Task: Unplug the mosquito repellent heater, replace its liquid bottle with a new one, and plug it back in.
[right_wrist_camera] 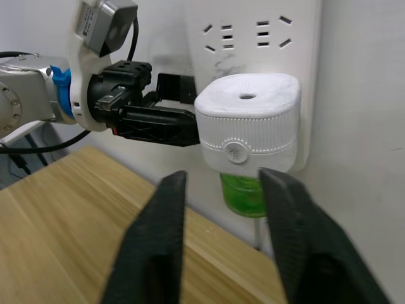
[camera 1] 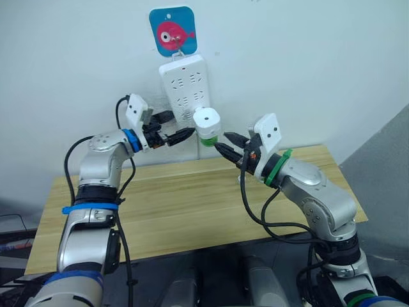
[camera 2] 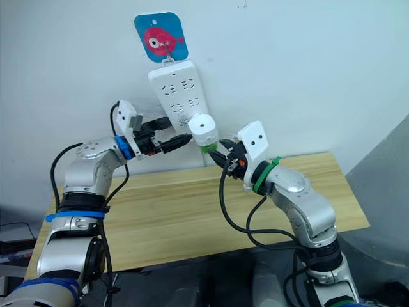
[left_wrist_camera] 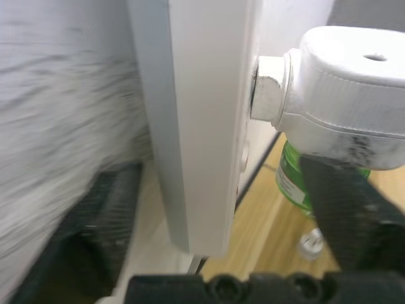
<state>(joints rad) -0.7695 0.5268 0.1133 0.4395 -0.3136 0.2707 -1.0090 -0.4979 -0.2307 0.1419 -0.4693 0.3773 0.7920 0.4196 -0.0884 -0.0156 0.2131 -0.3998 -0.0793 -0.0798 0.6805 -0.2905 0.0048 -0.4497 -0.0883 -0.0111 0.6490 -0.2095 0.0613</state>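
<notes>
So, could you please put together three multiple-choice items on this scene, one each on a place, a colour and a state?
1. Where is the small white rounded plastic heater?
A. Lying on the table
B. Plugged into the long white wall-hung power strip
C. Held over the floor

2. What colour is the liquid bottle under the heater?
A. Green
B. Red
C. Blue

3. How is the right gripper?
A. Shut on the bottle
B. Shut on the strip
C. Open, fingers spread below the heater

Answers: 1 B, the left wrist view shows the heater's plug seated in the strip's face. 2 A, the translucent bottle shows green. 3 C, the right wrist view shows a wide gap between its black fingers.
</notes>
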